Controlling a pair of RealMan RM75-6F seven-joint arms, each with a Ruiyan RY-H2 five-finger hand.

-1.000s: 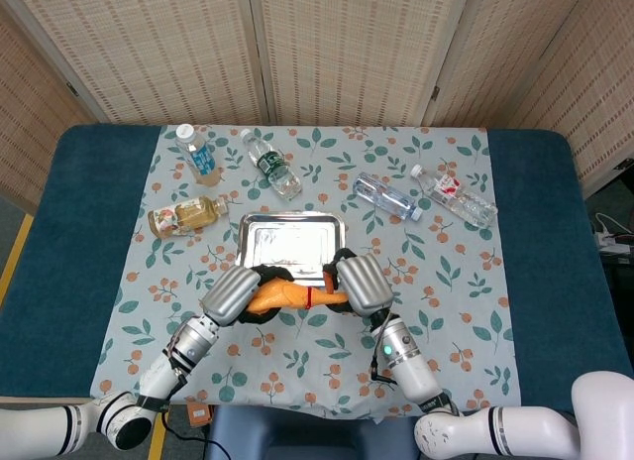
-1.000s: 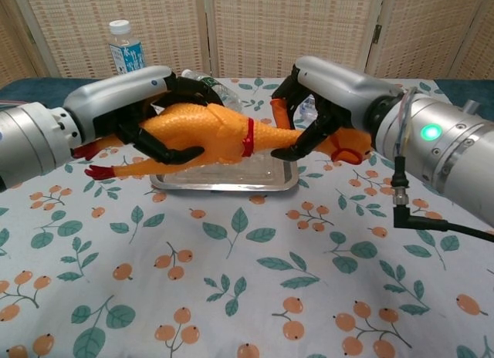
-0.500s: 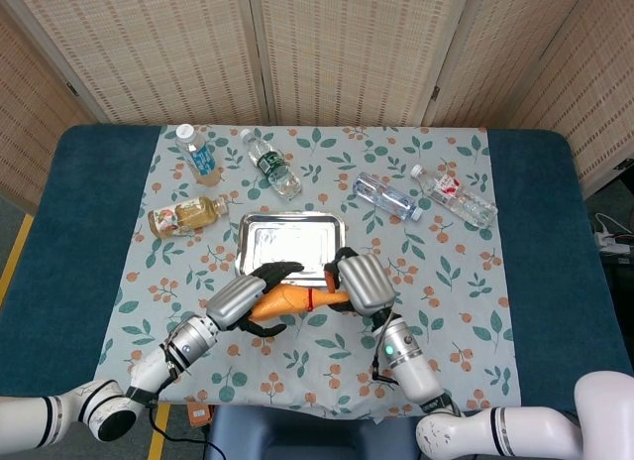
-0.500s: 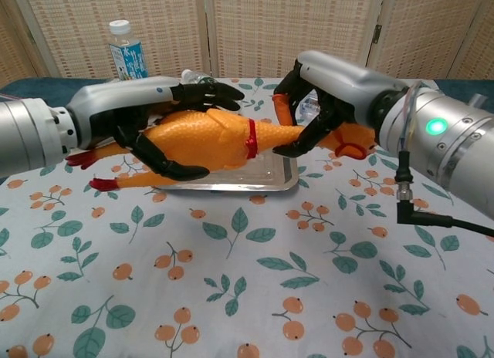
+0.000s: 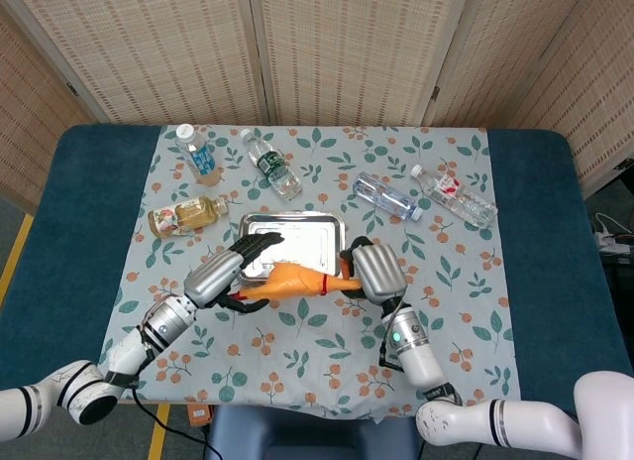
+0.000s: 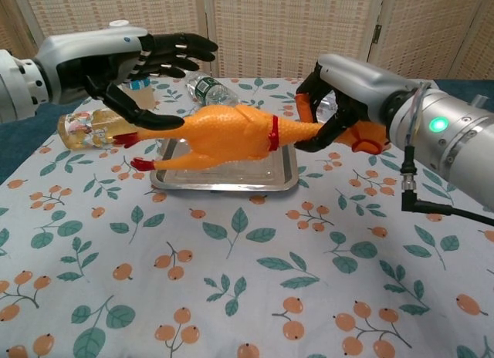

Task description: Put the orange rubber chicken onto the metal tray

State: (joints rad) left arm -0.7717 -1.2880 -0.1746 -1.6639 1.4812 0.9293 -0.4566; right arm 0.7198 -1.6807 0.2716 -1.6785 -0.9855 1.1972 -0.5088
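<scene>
The metal tray (image 5: 319, 225) lies mid-tabletop on the patterned cloth. Over the tray's near edge hangs the orange rubber chicken (image 6: 231, 133) (feet pointing left), gripped at its neck by the right hand (image 6: 343, 103). The left hand (image 6: 127, 61), fingers spread and holding nothing, hovers just off the chicken's tail end.

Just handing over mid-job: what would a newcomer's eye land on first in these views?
The orange rubber chicken, held level in the air over the near edge of the rectangular metal tray at the table's centre. The right hand grips its neck, while the left hand hovers beside its tail with fingers spread, holding nothing. Behind them, several plastic bottles lie scattered on the leaf-patterned tablecloth.
</scene>
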